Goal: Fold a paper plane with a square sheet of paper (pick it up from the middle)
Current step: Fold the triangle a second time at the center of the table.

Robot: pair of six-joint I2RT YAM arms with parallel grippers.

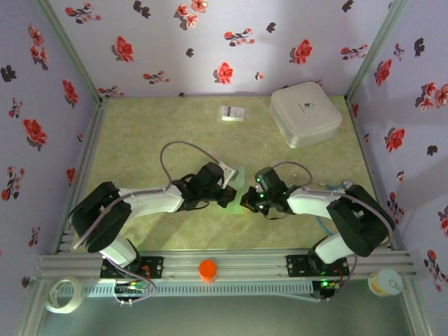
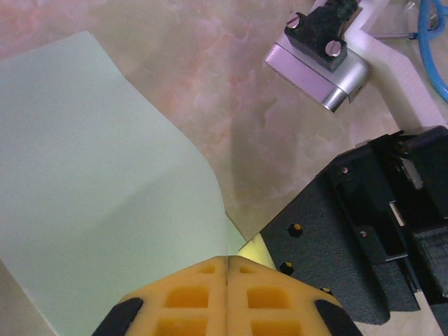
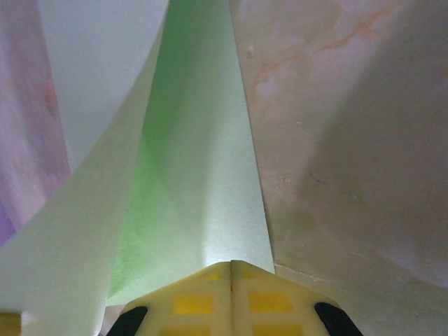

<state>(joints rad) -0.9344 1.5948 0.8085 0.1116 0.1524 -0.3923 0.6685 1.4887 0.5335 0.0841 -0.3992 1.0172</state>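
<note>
paper (image 2: 105,196) sits pinched between fully closed left end effector (image 2: 227,269) at 9 o'clock and right end effector (image 3: 231,269) at 3 o'clock, so pull evenly, avoiding tears.

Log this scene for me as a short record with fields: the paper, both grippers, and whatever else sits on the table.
paper: pale mint-green sheet of paper, bowed, held near the table's middle between the two arms, with creases visible in the right wrist view
left gripper: shut on the sheet's edge
right gripper: shut on a creased part of the sheet
far right: white rounded box
far middle: small white printed card, lying flat, apart from the box
table: marbled green-beige top
</note>
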